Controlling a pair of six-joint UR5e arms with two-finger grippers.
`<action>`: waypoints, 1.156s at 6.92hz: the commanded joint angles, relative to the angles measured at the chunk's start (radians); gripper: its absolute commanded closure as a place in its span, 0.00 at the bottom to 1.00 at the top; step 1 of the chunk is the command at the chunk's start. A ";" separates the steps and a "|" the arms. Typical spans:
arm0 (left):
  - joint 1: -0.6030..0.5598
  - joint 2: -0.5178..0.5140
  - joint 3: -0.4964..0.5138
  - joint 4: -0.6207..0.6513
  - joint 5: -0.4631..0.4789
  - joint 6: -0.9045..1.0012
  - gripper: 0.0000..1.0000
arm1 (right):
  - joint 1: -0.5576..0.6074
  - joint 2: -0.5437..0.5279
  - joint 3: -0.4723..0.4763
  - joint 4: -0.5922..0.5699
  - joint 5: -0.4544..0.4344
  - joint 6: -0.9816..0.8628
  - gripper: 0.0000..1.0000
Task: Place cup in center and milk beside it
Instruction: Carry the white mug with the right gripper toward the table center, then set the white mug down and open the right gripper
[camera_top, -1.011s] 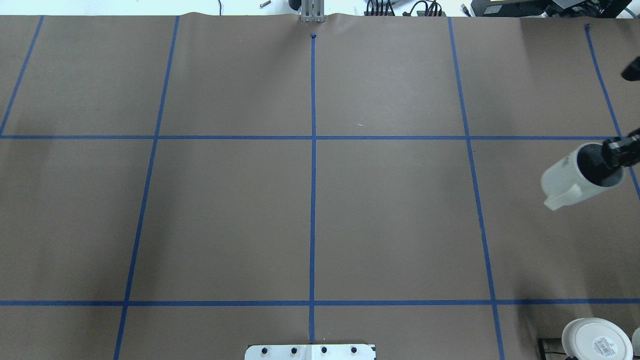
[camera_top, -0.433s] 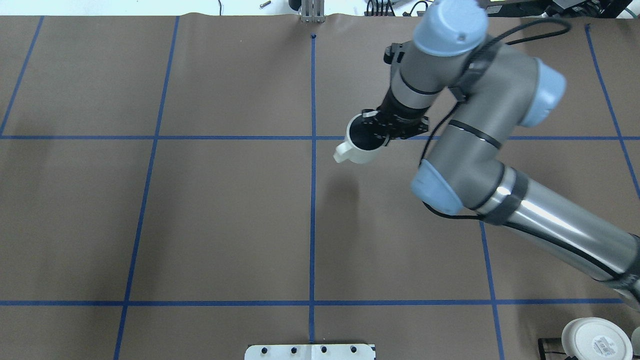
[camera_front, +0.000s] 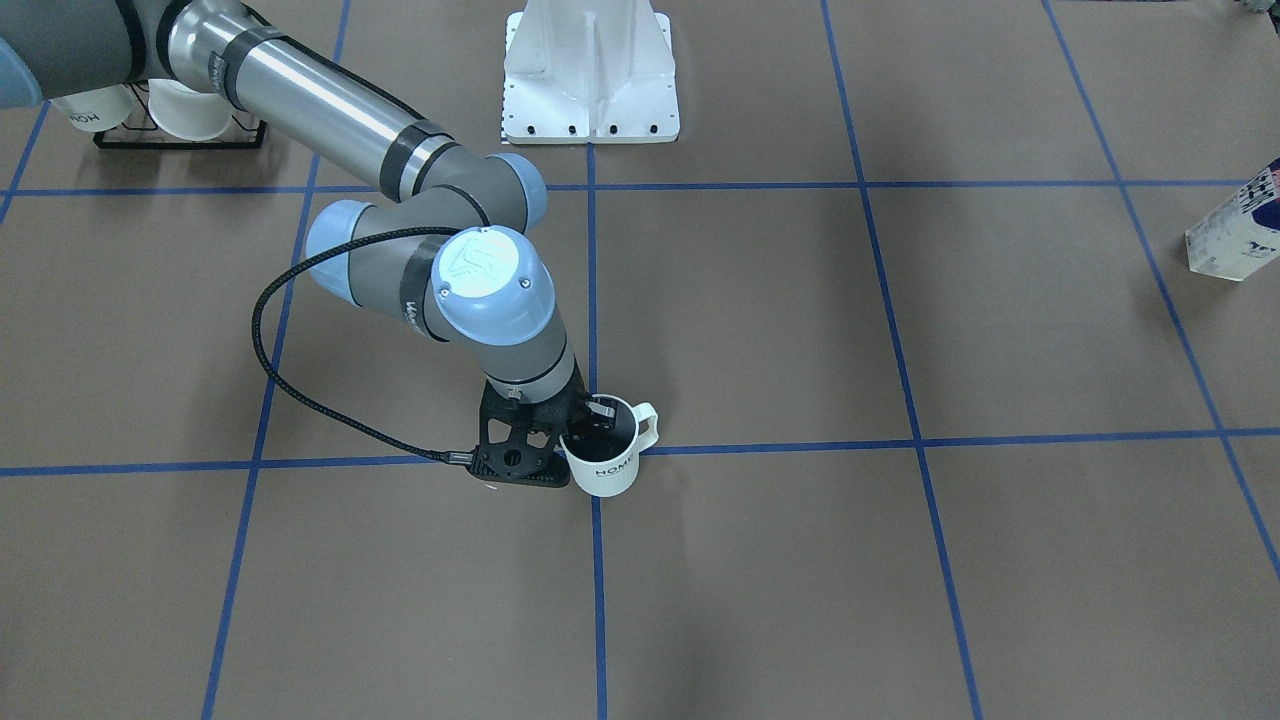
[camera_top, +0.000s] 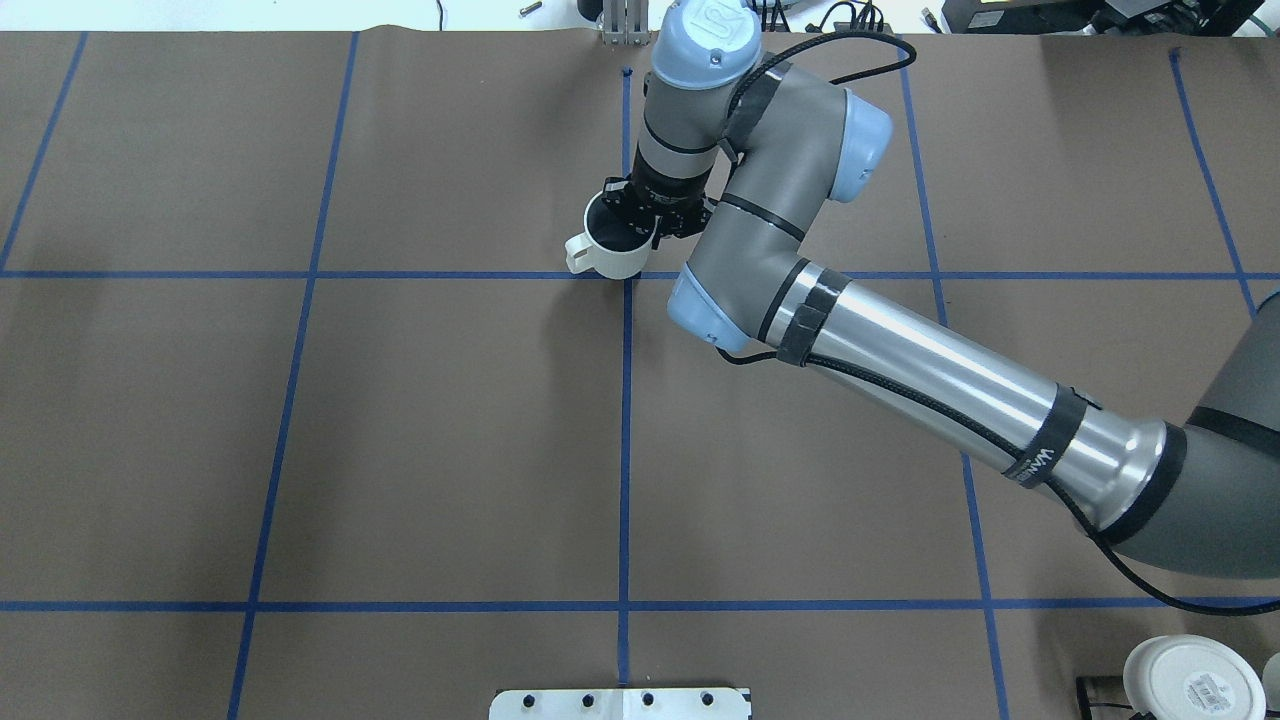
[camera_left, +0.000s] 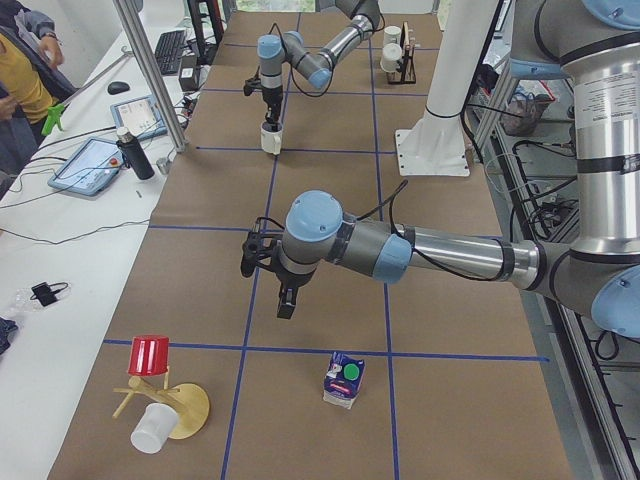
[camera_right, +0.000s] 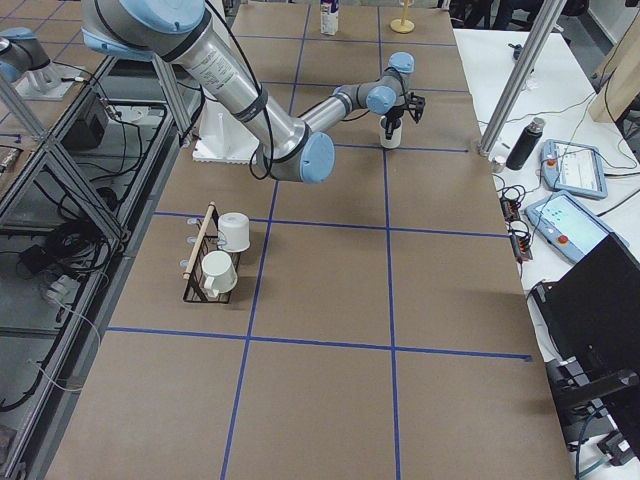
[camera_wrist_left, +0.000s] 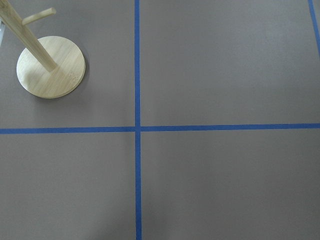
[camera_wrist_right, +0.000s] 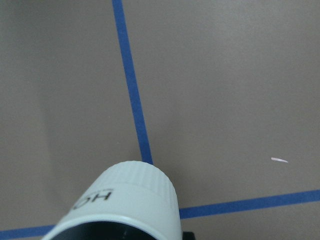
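The cup, white with a dark inside and "HOME" lettering, is upright at the center crossing of the blue tape lines. My right gripper is shut on its rim, one finger inside, handle pointing away from the arm. It also shows in the front view and the right wrist view. I cannot tell if its base touches the surface. The milk stands far off at the table's left end, also in the front view. My left gripper hangs above the table short of the milk; I cannot tell if it is open.
A black rack with two white mugs stands on the robot's right near the base plate. A wooden mug tree with a red cup and a white cup stands by the milk; its base shows in the left wrist view.
My right arm carried the cup from the table's right edge leftward to the centre crossing and lowered it there.
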 joint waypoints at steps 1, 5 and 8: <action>-0.044 0.065 -0.012 -0.002 0.056 0.179 0.02 | -0.010 0.045 -0.062 0.040 -0.022 0.010 0.01; -0.039 0.196 0.069 -0.014 0.167 0.424 0.02 | 0.116 0.028 -0.034 0.059 0.149 -0.001 0.00; -0.033 0.201 0.126 -0.062 0.049 0.421 0.02 | 0.114 -0.013 -0.034 0.139 0.148 0.011 0.00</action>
